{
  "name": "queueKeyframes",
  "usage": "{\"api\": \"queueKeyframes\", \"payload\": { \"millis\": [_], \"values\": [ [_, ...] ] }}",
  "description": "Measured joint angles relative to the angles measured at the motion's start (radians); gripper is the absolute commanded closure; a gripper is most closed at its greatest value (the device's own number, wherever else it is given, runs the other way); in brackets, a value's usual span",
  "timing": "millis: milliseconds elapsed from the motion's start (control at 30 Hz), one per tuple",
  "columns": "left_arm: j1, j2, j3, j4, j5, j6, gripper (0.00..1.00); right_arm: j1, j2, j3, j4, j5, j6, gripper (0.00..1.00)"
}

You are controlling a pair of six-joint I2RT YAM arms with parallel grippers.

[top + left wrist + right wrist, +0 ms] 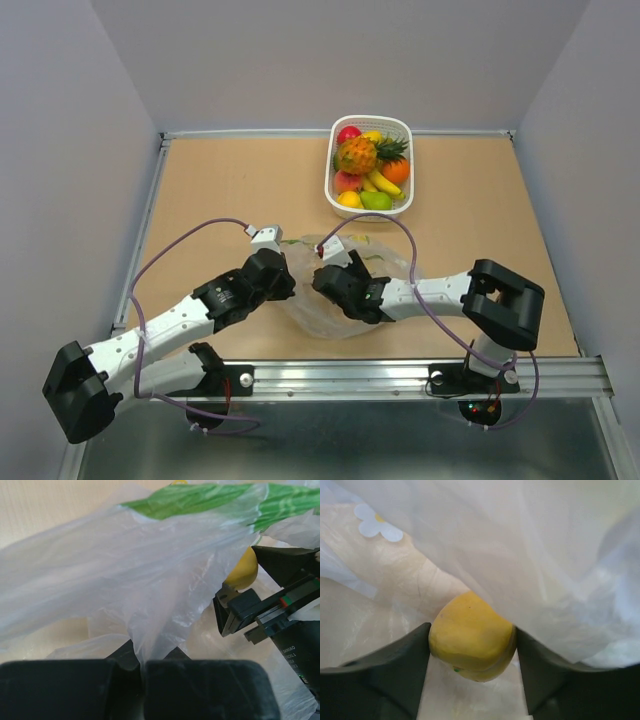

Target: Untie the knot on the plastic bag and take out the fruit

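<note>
Tan wooden tabletop [230, 190] between grey walls carries a white slotted plastic basket [329, 175] of toy fruit at its far side. On the near side of that basket, towards the arm bases, lies the thin, crinkly transparent plastic bag [325, 318]. Left arm stretches low and diagonally towards it, and the left gripper [142, 667] is clenched on a pinched fold of the film. Right arm doubles back at its elbow and reaches leftwards — the right gripper [472, 647] sits among the bag's folds, closing on a small yellow oval toy fruit [470, 630] that lies between its fingers.
</note>
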Motion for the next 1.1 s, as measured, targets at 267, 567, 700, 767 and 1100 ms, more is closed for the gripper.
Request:
{"api": "queueKeyframes", "payload": {
  "millis": [267,567,700,767,1100],
  "values": [
    [0.0,-0.002,0.0,0.0,-0.005,0.0,1.0,0.0,-0.005,-0.01,0.092,-0.001,-0.027,0.99],
    [0.0,-0.002,0.001,-0.027,-0.062,0.01,1.0,0.0,-0.373,-0.125,0.095,-0.271,-0.15,0.99],
    [0.0,0.021,0.038,-0.061,-0.098,0.032,1.0,0.0,-0.55,-0.113,0.092,-0.435,-0.202,0.99],
    [0.0,0.043,0.069,-0.083,-0.116,0.046,1.0,0.0,-0.594,-0.078,0.074,-0.478,-0.224,0.99],
    [0.0,0.067,0.126,-0.152,-0.152,0.088,1.0,-0.165,-0.506,0.166,0.034,-0.4,-0.316,0.99]
  ]
}}
